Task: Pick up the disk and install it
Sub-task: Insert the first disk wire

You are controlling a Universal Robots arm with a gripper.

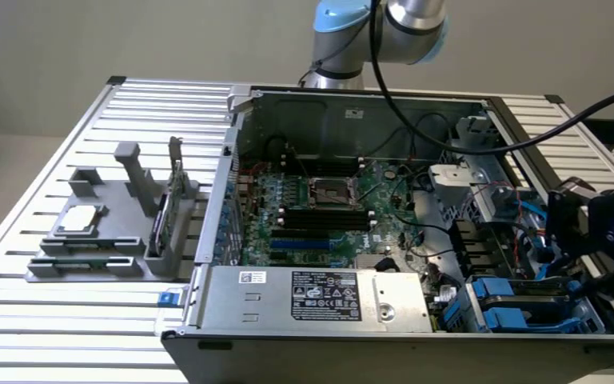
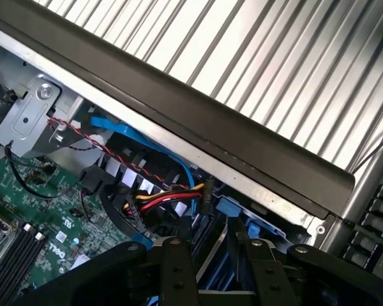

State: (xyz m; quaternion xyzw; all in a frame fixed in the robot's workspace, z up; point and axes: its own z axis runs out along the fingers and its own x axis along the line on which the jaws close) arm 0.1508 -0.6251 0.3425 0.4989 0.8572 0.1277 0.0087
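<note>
Slatted metal table carries an open computer case; in the case's corner, beside its power supply, the gripper is open and empty above the blue-railed disk bay.

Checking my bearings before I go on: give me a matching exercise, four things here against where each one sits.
Things:
1. processor chip
2. power supply
3. gripper
4. processor socket

Places:
A. by the blue rails, at the exterior view's right end of the case
B. on the grey tray, outside the case
C. middle of the green board
D. along the case's near edge

Pairs: 1-B, 2-D, 3-A, 4-C
</note>
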